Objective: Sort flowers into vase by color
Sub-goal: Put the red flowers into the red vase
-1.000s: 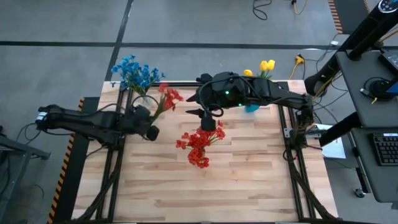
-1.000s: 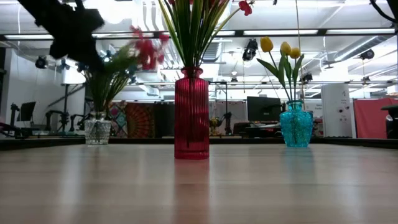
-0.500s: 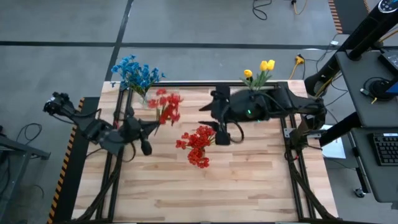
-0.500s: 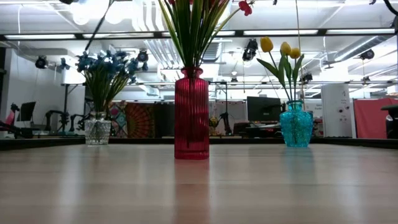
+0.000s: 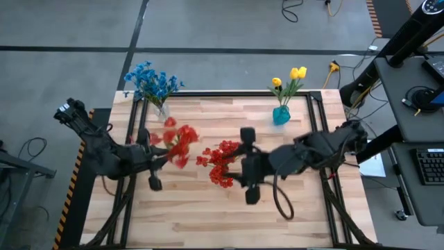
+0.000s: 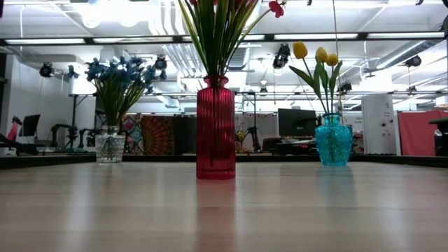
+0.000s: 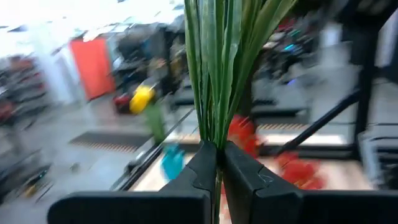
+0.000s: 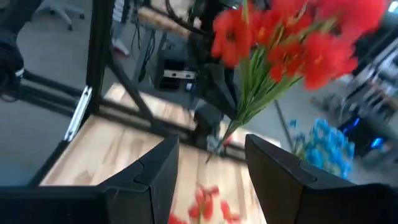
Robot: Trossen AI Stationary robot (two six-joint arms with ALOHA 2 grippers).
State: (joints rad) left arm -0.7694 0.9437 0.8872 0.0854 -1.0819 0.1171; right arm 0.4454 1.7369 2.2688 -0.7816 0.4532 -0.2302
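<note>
You can see a wooden worktop [image 5: 291, 208] with a black frame [image 5: 208, 94] around it. The grey floor [image 5: 208, 35] lies beyond, with cables [image 5: 295, 8] on it. A desk with a keyboard [image 5: 431, 167] stands well off past the right end effector.

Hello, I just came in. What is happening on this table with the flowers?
The robot is sorting artificial flowers into vases by colour. The left gripper has its fingers shut on the green stems of a red sprig, held in the air left of the red vase. The right gripper is open and empty, close to the flowers in that vase. Blue flowers stand in the clear vase, yellow ones in the teal vase.
</note>
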